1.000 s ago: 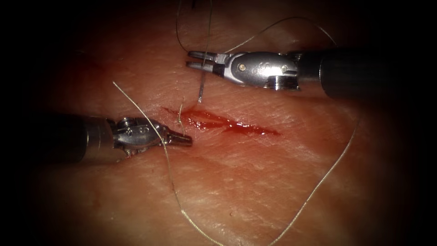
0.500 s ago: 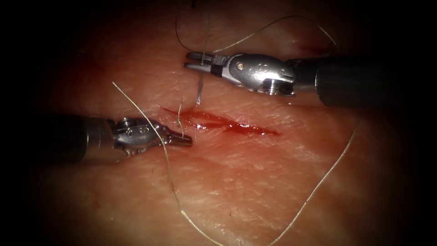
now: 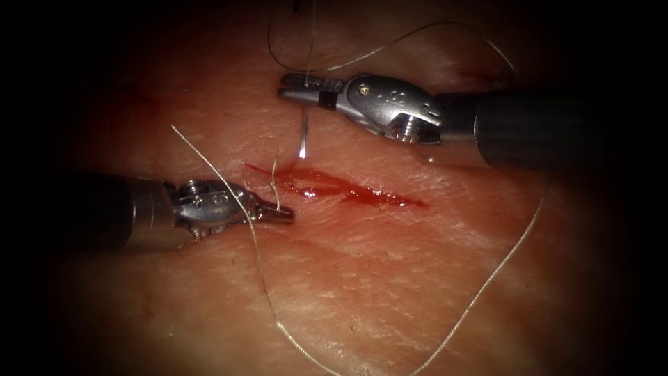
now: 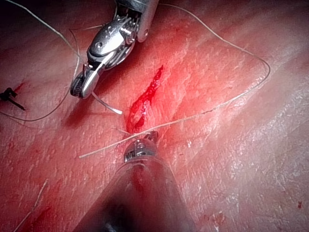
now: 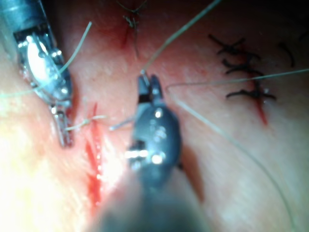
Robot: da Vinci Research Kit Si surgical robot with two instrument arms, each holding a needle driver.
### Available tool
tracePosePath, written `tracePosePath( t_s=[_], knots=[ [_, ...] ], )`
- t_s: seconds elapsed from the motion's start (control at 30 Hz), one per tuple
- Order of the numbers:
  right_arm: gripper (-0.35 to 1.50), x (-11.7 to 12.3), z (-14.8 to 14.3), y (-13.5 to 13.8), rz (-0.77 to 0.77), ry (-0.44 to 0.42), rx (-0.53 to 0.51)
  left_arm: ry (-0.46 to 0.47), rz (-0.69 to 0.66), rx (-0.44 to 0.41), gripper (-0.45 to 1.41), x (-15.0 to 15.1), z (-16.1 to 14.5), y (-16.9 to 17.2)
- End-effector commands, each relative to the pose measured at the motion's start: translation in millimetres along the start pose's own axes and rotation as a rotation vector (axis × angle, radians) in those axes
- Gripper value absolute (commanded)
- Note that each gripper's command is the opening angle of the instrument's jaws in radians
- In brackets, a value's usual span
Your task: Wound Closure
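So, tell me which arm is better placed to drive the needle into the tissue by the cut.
Right, probably. Its tool grips the needle, tip already in the tissue just off the cut's left end. The left tool is shut on thread there.

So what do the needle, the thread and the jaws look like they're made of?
Needle: thin bright metal, glinting near its tip, held by the right tool above the cut, its tip in the tissue.
Thread: pale fine strand, possibly braided.
Left tool: polished steel, gripping thread.
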Motion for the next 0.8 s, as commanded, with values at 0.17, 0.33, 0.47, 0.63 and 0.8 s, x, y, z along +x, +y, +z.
tracePosePath(
  t_s=[0.17, 0.33, 0.47, 0.63, 0.8],
  knots=[
    [-0.35, -1.0, 1.0, -0.7, 0.061, 0.007, 0.035, 0.000, -0.001, -0.003, -0.18, -0.3, 0.8, 0.0],
    [-0.35, -1.6, 1.2, -1.2, 0.105, 0.007, 0.049, 0.000, 0.000, -0.003, -0.18, -0.3, 0.8, 0.0],
    [-0.35, -1.8, 1.3, -1.6, 0.137, 0.009, 0.055, 0.000, 0.000, -0.004, -0.18, -0.3, 0.8, 0.0],
    [-0.35, -2.2, 1.4, -2.4, 0.195, -0.004, 0.065, -0.001, 0.000, -0.004, -0.18, -0.4, 0.7, 0.0],
    [-0.35, -2.4, 1.5, -3.0, 0.268, -0.015, 0.072, -0.001, 0.000, -0.004, -0.18, -0.4, 0.7, 0.0]
  ],
)
